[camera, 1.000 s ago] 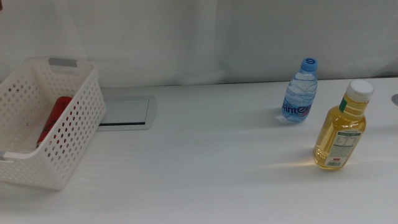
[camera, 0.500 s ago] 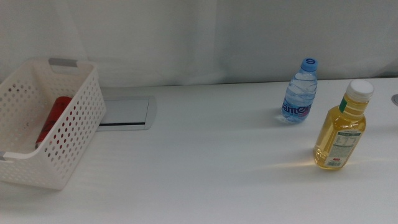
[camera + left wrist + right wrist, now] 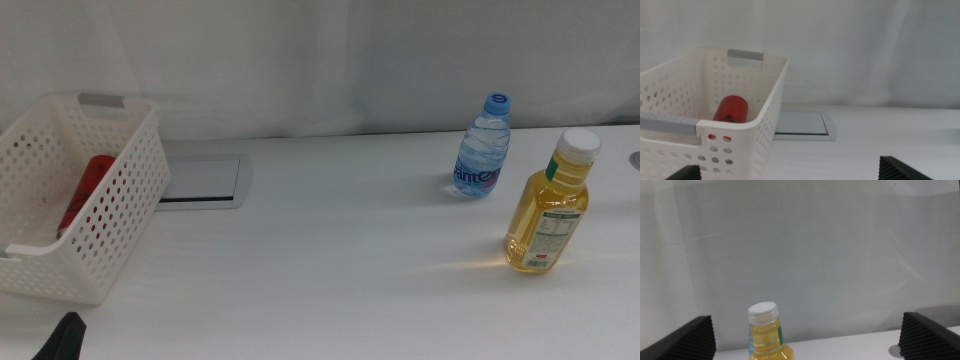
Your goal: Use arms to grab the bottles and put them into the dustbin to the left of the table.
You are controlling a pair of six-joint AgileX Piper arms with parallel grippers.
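Grey hatch (image 3: 200, 180) just beside dustbin (image 3: 120, 215).

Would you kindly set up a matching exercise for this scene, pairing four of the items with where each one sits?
Things:
1. red drink can
2. clear small water bottle with blue cap
3. taller yellow-liquid bottle with white cap
4. flat grey rectangular hatch

Places:
A. set into the tabletop, right beside the dustbin
B. upright at the right, nearest the camera in the middle view
C. lying inside the white perforated plastic dustbin
D. upright at the right, farther back toward the wall

Pairs: 1-C, 2-D, 3-B, 4-A
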